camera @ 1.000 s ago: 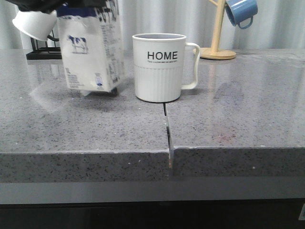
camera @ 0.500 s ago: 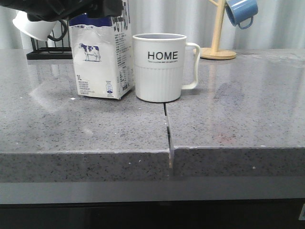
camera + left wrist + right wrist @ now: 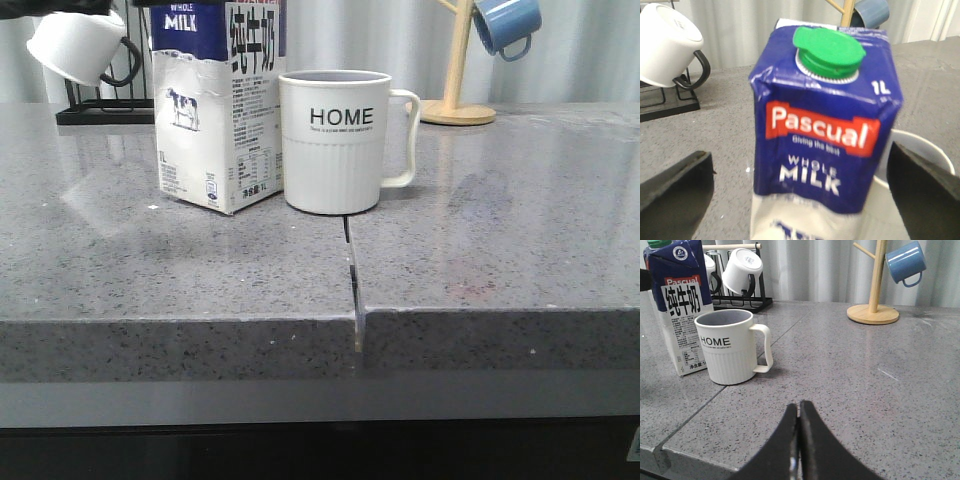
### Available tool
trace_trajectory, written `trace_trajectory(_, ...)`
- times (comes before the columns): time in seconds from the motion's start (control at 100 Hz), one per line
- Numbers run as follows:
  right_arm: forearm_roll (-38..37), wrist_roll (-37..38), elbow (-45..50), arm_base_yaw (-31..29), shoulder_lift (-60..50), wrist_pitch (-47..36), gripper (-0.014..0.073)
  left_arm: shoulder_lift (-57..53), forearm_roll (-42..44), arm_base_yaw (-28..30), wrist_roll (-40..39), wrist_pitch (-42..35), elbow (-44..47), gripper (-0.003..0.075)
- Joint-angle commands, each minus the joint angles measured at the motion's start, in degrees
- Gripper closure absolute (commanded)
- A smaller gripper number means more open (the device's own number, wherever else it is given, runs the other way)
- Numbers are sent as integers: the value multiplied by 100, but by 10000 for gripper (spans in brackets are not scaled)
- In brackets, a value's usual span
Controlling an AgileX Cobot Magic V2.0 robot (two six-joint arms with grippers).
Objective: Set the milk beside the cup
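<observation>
Left hand (image 3: 800, 200) spread wide, one finger (image 3: 675, 192) each side of the milk (image 3: 220, 110), not touching. Milk upright on bench (image 3: 480, 250), at 9 o'clock of the cup (image 3: 335, 140), just beside. Right hand (image 3: 799, 440) closed, empty.

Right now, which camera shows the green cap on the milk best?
The left wrist view: the green cap is in full view on top of the milk. The right wrist view catches only a sliver; the front view crops it off.
</observation>
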Motion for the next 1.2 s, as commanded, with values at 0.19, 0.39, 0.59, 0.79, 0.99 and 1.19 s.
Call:
trace_trajectory(0.19,-22,3,-153,-29,48,-472,632,-1403,19,195,214,1223,215,438)
trace_trajectory(0.39,-22,3,-153,-29,48,-472,632,-2432,477,727,214,2239,220,741)
trace_trajectory(0.59,-22,3,-153,-29,48,-467,632,-3502,552,1508,214,3164,230,741)
trace_trajectory(0.79,-22,3,-153,-29,48,-467,632,-4440,669,2342,214,3481,572,741)
trace_trajectory(0.99,-22,3,-153,-29,48,-467,632,-5351,669,2743,202,3456,1150,741)
trace_trajectory(1.19,-22,3,-153,-29,48,-467,632,-5953,879,2889,191,3660,1482,741)
